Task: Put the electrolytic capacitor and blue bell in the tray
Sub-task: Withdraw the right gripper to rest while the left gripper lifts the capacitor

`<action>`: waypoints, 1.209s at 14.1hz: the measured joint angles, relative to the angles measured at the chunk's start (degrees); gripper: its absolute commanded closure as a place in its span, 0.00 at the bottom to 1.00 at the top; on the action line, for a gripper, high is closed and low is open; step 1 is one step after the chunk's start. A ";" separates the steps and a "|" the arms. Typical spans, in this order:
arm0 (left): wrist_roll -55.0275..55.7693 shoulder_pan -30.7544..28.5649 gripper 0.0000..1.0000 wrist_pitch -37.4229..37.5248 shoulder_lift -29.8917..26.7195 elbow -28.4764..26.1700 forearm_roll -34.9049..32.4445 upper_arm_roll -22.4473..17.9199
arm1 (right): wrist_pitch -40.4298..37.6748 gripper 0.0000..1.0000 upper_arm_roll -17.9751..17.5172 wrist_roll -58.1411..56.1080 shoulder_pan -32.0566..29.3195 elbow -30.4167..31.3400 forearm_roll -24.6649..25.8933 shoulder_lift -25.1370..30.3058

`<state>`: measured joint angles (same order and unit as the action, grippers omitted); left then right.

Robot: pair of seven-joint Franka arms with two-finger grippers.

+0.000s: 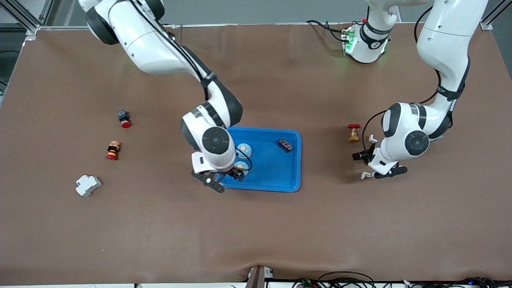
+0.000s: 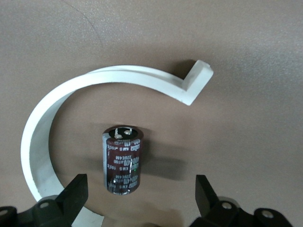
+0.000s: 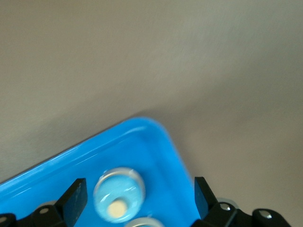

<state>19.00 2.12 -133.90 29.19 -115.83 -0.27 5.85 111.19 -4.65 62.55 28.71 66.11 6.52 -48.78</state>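
Capacitor [image 2: 122, 159] is seen in the left wrist view, lying on the brown worktop [image 1: 256, 224] inside the curve of a white C-shaped part [image 2: 57, 118], between the spread jaws of the left gripper [image 2: 140, 191] and untouched by them.

Toward the right arm's end of the worktop, three small parts lie well apart from the tray: a grey part with a red cap [image 1: 124, 118], a red and tan part [image 1: 113, 151] nearer the camera, and a white block [image 1: 88, 185] nearer still.

Right gripper [image 1: 222, 179] is over the tray corner nearest the camera at the right arm's end, jaws released and holding nothing.

Tray [image 1: 280, 176] is mid-worktop. Two light-blue round bells [image 1: 244, 150] [image 1: 241, 166] are seen in it beside that gripper, and a small dark part [image 1: 285, 145] lies in its corner farther from the camera, toward the left arm's end.

A brass valve with a red handle [image 1: 353, 133] stands between the tray and the left gripper [image 1: 370, 170], which is low over the worktop.
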 measured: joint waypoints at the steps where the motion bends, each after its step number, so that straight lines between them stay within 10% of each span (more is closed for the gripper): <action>1: 0.00 0.02 0.00 0.00 0.20 0.21 0.00 0.00 | -0.91 0.00 0.02 -4.34 -1.58 -0.22 -0.01 0.92; 10: 0.03 0.06 0.00 -0.12 1.20 1.97 -0.77 -0.11 | -4.84 0.00 0.23 -33.20 -16.59 -0.19 -0.03 7.30; 17: 0.04 0.07 0.55 -0.12 1.51 2.04 -0.79 -0.14 | -6.75 0.00 0.26 -54.21 -27.35 2.48 -0.35 12.80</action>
<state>19.04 2.19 -134.02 30.70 -113.79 -1.06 5.71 104.45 -4.38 8.34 1.36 68.59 6.17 -35.98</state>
